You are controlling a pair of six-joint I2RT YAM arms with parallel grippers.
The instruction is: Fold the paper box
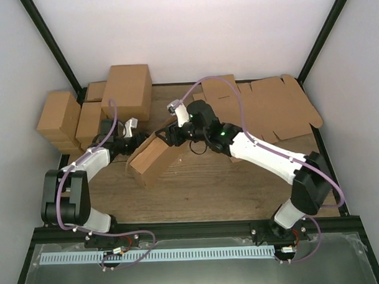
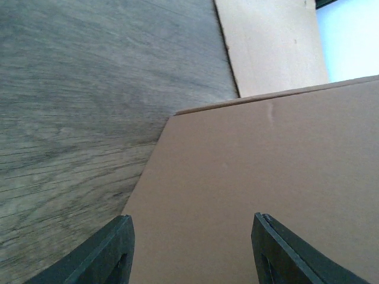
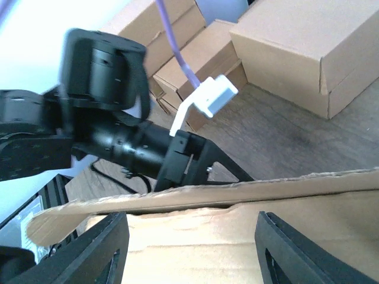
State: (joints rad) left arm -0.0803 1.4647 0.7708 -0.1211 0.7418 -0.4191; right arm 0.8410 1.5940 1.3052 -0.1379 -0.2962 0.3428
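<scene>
The paper box (image 1: 154, 160), plain brown cardboard folded partway into a carton, lies tilted at the middle of the table. My left gripper (image 1: 135, 146) is at the middle of its long back-left side. In the left wrist view this gripper (image 2: 192, 248) is open, and a flat brown panel (image 2: 266, 189) fills the space under its spread fingers. My right gripper (image 1: 164, 136) reaches the box's upper end from the right. In the right wrist view it (image 3: 189, 248) is open over the box's raw flap edges (image 3: 237, 195), with the left arm's black wrist just beyond them.
Several folded brown cartons (image 1: 128, 91) are stacked at the back left. Flat die-cut cardboard sheets (image 1: 272, 108) lie at the back right. Bare wooden tabletop (image 1: 228, 187) shows in front of the box. Black frame posts (image 1: 52, 47) stand at the back corners.
</scene>
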